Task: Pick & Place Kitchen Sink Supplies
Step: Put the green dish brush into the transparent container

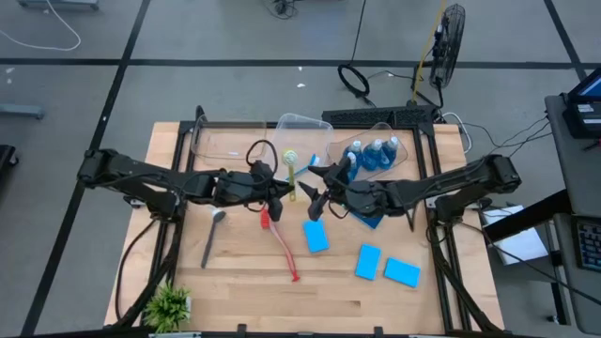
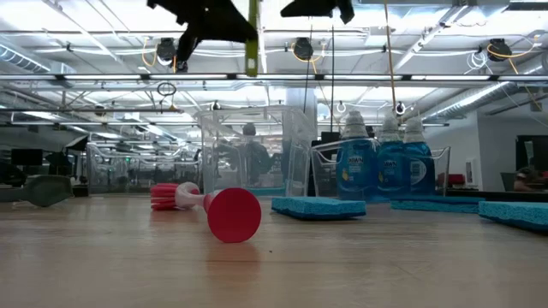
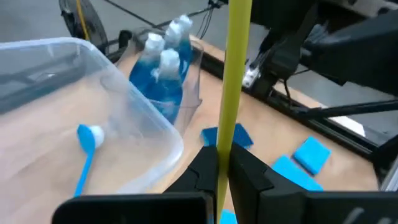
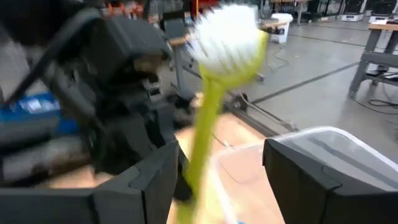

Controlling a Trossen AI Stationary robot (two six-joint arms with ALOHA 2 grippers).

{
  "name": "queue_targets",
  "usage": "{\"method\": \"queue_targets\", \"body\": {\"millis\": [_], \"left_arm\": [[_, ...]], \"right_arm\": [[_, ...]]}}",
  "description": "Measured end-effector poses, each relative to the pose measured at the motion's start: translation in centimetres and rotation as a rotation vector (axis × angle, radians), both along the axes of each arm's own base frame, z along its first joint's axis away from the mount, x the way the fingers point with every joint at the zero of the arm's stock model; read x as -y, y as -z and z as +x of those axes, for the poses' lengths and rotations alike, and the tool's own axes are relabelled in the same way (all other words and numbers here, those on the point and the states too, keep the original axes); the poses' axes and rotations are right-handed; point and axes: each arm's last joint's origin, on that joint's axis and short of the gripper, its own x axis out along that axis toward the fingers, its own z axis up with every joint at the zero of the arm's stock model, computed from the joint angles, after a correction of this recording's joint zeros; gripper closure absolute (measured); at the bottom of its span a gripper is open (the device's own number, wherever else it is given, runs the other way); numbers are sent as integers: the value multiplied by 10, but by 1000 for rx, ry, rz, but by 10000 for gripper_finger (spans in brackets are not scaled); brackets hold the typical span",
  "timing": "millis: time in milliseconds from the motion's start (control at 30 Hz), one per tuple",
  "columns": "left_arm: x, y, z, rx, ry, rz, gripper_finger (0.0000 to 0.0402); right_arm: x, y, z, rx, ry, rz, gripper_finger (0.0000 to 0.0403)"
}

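The yellow brush (image 1: 292, 171) is up in the air between both grippers, its white bristle head (image 4: 227, 34) uppermost in the right wrist view. My left gripper (image 1: 285, 194) is shut on its handle. My right gripper (image 1: 317, 188) is open, with its fingertips just short of the same handle (image 4: 200, 143). The red brush (image 1: 282, 242) and the grey brush (image 1: 213, 235) lie flat on the table. A blue brush (image 3: 87, 155) lies inside a clear bin. Blue bottles (image 1: 371, 155) stand in another bin. Blue sponges (image 1: 316, 237) (image 1: 368, 261) (image 1: 402, 272) lie on the table. My left gripper pinches the yellow brush's slim handle (image 3: 224, 140) between its two fingers (image 3: 202, 171). The handle runs on past the fingertips in the left wrist view. The brush is lifted clear of the table, and a short length of handle (image 2: 251, 43) hangs below the gripper in the low view.
Three clear bins stand at the table's far side, one (image 1: 300, 131) behind the grippers, one (image 1: 387, 141) with the bottles and one at the left. A further sponge (image 1: 369, 222) lies partly under the right arm. A small green plant (image 1: 169, 305) sits at the near left corner.
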Motion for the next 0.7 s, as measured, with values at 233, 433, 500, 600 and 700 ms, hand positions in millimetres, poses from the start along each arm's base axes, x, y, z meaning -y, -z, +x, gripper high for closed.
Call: {"method": "queue_targets", "body": {"millis": [233, 433, 500, 600, 700], "left_arm": [[-11, -9, -9, 8, -31, -21, 384], [-26, -12, -12, 9, 3, -69, 384], [-32, -11, -12, 7, 15, -85, 384], [-41, -11, -12, 12, 10, -118, 384], [-50, -11, -13, 17, 8, -137, 384]], "right_arm": [[2, -11, -28, -90, 17, 22, 198], [5, -23, -61, -162, 21, 57, 220], [4, -27, -73, -186, 1, 53, 228], [1, -33, -87, -209, -92, 58, 239], [0, -34, -100, -204, -193, 84, 248]]}}
